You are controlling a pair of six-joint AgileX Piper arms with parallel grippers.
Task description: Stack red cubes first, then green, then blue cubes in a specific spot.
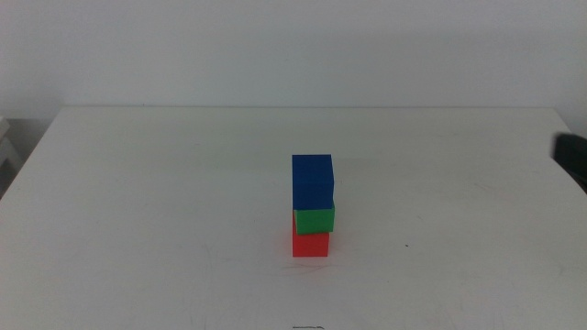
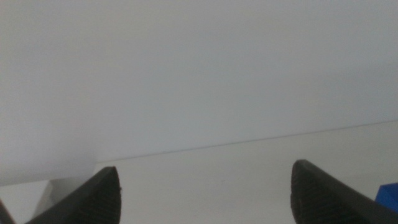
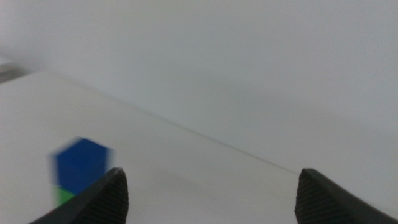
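White tabletop [image 1: 138, 202], plain but for a few small marks, carries a three-cube stack near its centre: the red cube [image 1: 310, 244] on the surface, the green cube [image 1: 315, 218] on it, the blue cube [image 1: 312, 181] on top. The upper two sit slightly off the red cube's footprint toward the right, so the order appears complete but the column is not perfectly square. Risk: a jaw brushing the column, or a jolt to the table, could topple the offset upper cubes. Right gripper [image 3: 211, 199] is released, jaws spread wide and empty, well apart from the stack; its wrist picture is blurred, possibly from motion. Left gripper [image 2: 205, 196] is likewise spread and empty. Nothing else stands near the stack; a dark object [image 1: 573, 158] shows at the table's right edge.
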